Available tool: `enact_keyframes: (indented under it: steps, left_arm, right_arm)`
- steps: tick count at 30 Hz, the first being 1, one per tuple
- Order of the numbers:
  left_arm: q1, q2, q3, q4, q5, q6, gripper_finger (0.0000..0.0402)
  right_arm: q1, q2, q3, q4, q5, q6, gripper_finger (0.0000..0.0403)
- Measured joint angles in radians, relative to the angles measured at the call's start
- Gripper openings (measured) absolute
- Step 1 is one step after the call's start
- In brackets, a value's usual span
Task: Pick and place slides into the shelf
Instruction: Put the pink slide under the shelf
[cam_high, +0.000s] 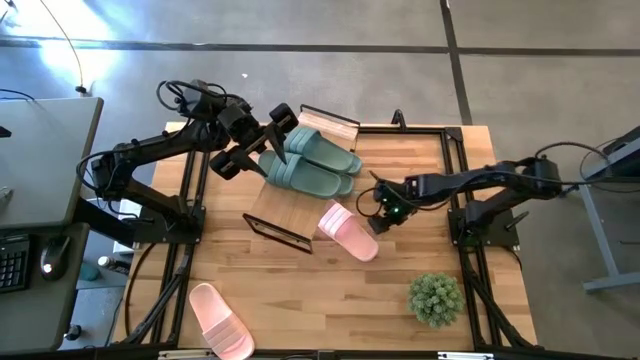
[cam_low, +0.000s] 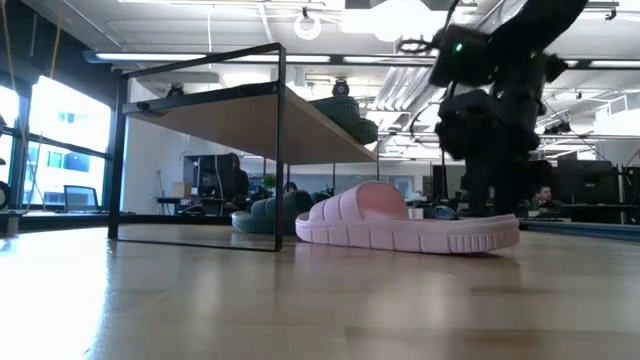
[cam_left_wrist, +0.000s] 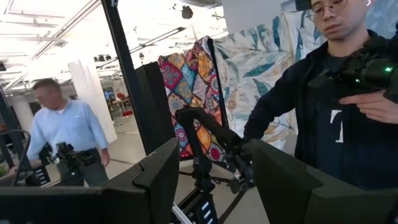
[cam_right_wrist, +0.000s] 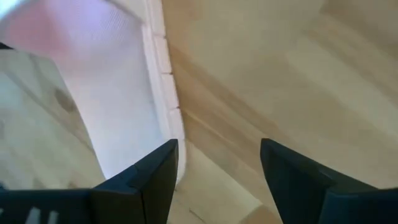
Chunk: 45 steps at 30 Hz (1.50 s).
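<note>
Two sage green slides (cam_high: 310, 160) lie side by side, soles down, on the shelf's (cam_high: 295, 205) bamboo top. In the low view two green slides show on the top plank (cam_low: 250, 115), and another green one (cam_low: 268, 213) shows low behind the frame. A pink slide (cam_high: 348, 232) lies sole down on the table beside the shelf. My right gripper (cam_high: 376, 217) is open and low at one end of it (cam_right_wrist: 124, 93): one finger over its rim, the other over bare wood. My left gripper (cam_high: 282, 130) is open above the green slides, with nothing between its fingers (cam_left_wrist: 214, 180). My right gripper (cam_right_wrist: 219, 168) comes down at the pink slide's end rim (cam_right_wrist: 165, 112), pointing down at the table. One finger (cam_right_wrist: 155, 171) stands right at that rim. I cannot tell whether it touches the slide.
A second pink slide (cam_high: 220, 320) lies near the table's near left corner. A small potted plant (cam_high: 435, 297) stands near the near right corner. Black frame rails (cam_high: 455, 150) run along the table's edges. Two people (cam_left_wrist: 68, 134) stand in the room beyond.
</note>
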Motion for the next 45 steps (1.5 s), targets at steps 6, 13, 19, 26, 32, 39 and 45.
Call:
enact_keyframes:
  steps: [6,13,19,26,32,39,45]
  left_arm:
    - [0.0,0.0,0.0,0.0,0.017,0.0,0.0182]
    - [0.0,0.0,0.0,-0.001,0.026,0.0,0.0182]
    - [0.0,0.0,0.0,-0.004,0.029,0.0,0.0182]
    - [0.0,0.0,0.0,-0.008,0.033,0.0,0.0182]
    - [0.0,0.0,0.0,-0.018,0.033,0.0,0.0182]
    - [0.0,0.0,0.0,-0.028,0.033,0.0,0.0182]
    - [0.001,0.0,0.0,-0.03,0.033,0.0,0.0182]
  right_arm:
    - [0.075,-0.134,0.0,-0.057,0.228,0.052,0.0202]
    - [0.166,-0.125,0.001,0.162,0.336,0.08,0.0083]
    - [0.181,0.047,0.0,0.376,0.356,0.086,0.0022]
    - [0.181,0.189,0.0,0.602,0.427,0.095,0.0005]
    - [0.182,0.264,0.0,0.75,0.424,0.133,0.0002]
    - [0.191,0.348,0.035,0.889,0.393,0.131,0.0]
    - [0.194,0.437,0.18,0.861,0.339,0.076,0.0]
